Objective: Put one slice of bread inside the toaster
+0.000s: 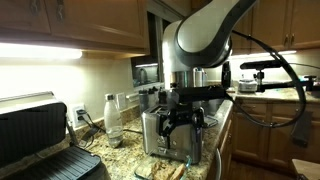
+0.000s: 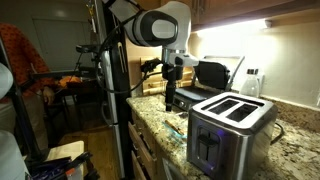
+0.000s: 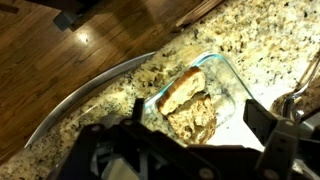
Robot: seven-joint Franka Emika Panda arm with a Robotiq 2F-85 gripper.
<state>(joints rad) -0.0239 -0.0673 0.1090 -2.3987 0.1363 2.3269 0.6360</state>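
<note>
In the wrist view, two tan-brown slices of bread (image 3: 192,105) with darker crusts lie in a clear glass dish (image 3: 228,75) on the granite counter. My gripper (image 3: 198,122) is open and empty right above the dish, one finger on each side of the bread. The brushed steel toaster stands on the counter in both exterior views (image 1: 158,135) (image 2: 232,128), its two top slots empty. In an exterior view my gripper (image 1: 186,120) hangs in front of the toaster. In an exterior view it (image 2: 171,98) is beyond the toaster, near the counter edge.
A black-and-silver contact grill stands open on the counter (image 1: 35,130) (image 2: 216,72). A clear bottle (image 1: 112,115) (image 2: 252,82) stands near the wall. The counter edge drops to a wooden floor (image 3: 80,50). Wooden cabinets hang overhead.
</note>
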